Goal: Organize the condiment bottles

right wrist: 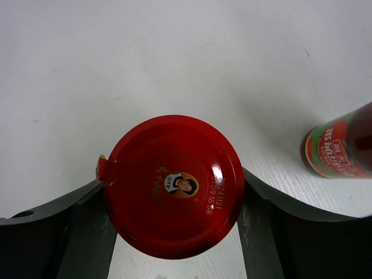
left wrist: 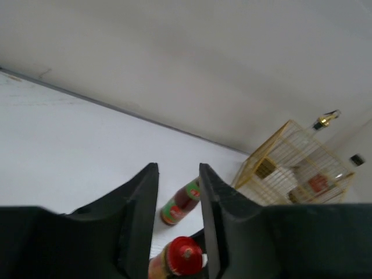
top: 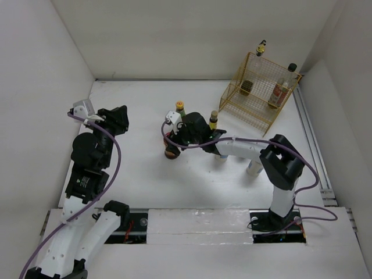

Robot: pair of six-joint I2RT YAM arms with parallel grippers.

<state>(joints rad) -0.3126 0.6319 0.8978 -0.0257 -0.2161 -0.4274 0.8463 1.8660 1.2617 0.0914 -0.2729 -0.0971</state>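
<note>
The right end effector (right wrist: 171, 192) is clasping the red-lidded jar (right wrist: 174, 157) from above. One finger is lying against each side with no gap showing, though the lid is hiding the contact lower down. The jar is standing on the tabletop (top: 139, 116), well to the left of the wire basket (top: 232, 102) and nearer the arms than the basket is. A bottle with a red and green label (right wrist: 343, 145) is standing near the jar, apart from it.

The step in hand appears to be the pick-up of this jar. Two bottles (top: 279, 93) are already sitting inside the basket, so the next move is probably calling for a straight lift clear of the neighbouring bottle. A carry to the right and a careful lowering over the basket's wall into a free spot would follow.

The right arm is reaching left across the tabletop, elbow raised and wrist angled down. The left end effector (left wrist: 178, 174) is hovering far to the left of the basket, fingers slightly parted and holding nothing. It is facing toward the basket.
</note>
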